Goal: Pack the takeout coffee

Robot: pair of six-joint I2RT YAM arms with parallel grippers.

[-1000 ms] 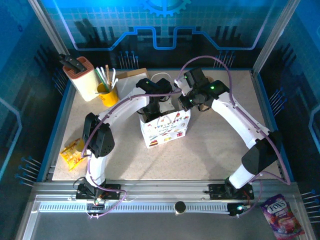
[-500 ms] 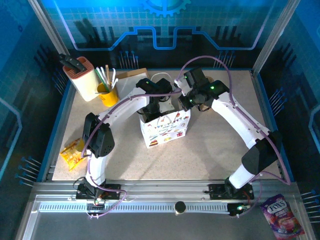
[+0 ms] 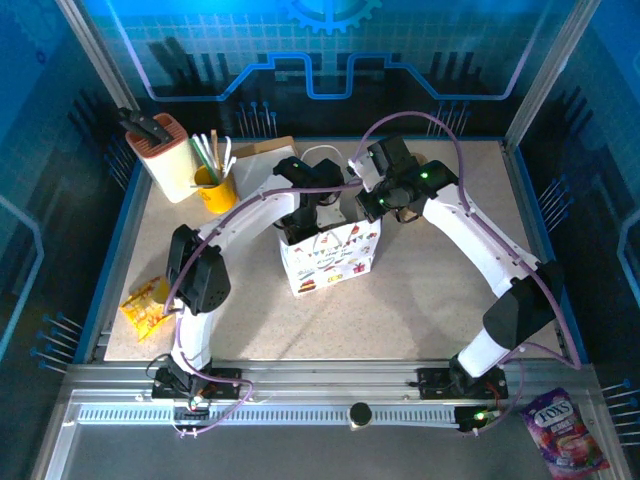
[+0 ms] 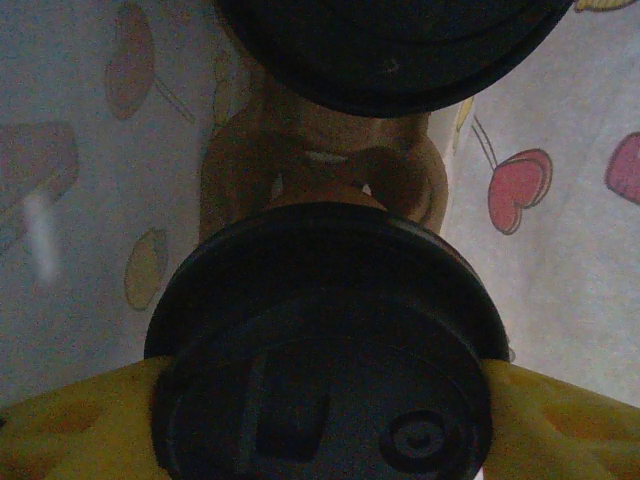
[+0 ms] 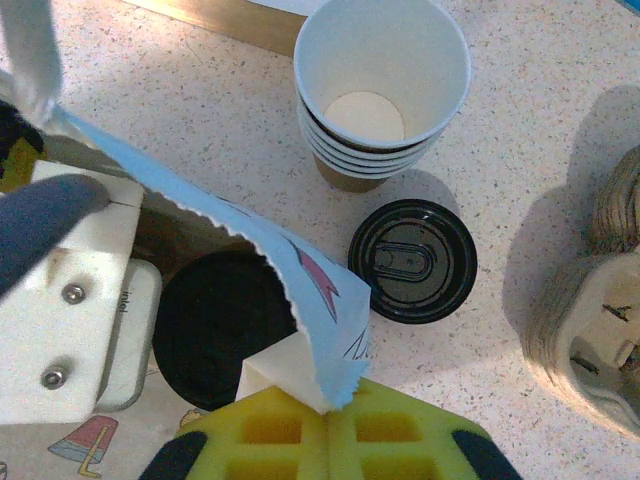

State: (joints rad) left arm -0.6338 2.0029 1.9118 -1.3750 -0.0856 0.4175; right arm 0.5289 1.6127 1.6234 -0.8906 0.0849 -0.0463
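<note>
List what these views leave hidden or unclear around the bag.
- Top external: the inside of the bag, covered by the left arm.
- Left wrist: whether the left gripper clamps the lidded cup; its lid hides the contact.
- Left wrist: a second lid, blurred, cut by the top edge.
- Right wrist: the pulp carrier, cut by the right edge.

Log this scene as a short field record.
left claw: inside paper bag, closed on lidded cup
right claw: shut, pinching the bag's rim
second black lid: in bag, past the held cup
on table: stack of empty cups, loose black lid
</note>
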